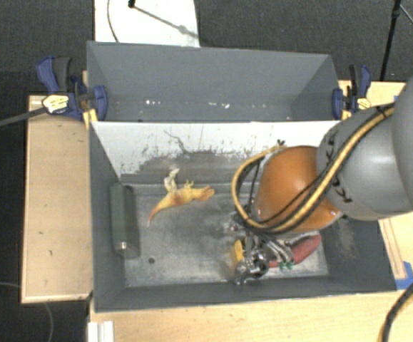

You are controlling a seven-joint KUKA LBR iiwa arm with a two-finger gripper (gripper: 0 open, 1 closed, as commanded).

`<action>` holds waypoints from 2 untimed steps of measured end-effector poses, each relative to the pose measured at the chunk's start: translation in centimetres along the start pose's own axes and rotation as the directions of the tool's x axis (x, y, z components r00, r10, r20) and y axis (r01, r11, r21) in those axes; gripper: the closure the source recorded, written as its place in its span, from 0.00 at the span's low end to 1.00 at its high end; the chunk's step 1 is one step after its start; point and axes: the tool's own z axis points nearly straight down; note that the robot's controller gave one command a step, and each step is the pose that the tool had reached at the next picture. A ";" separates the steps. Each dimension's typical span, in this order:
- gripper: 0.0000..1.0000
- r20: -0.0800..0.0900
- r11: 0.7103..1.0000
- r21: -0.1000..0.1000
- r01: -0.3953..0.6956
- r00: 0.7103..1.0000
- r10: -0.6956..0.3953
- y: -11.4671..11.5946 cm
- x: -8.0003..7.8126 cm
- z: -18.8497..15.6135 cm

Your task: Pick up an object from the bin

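In the grey bin [185,255], a grey cylinder [124,219] lies left, an orange toy dinosaur [181,197] mid-floor, and a red piece [307,248] just beside the end effector [252,263], whose grip state I cannot tell.

We see the arm [399,162] cut off by the right edge. Its orange cover [292,187] hides much of the tool [251,263], and a red thing [307,249] at the bin's [192,244] near right lies half under it.

No text, label, brand, number or sign can be read anywhere.
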 end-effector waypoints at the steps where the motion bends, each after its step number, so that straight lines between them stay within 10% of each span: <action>1: 0.00 0.000 1.000 0.000 -0.001 1.000 0.001 0.0 0.0 0.0; 2: 0.00 -0.003 0.993 -0.005 0.115 0.993 -0.115 -2.5 -0.5 0.1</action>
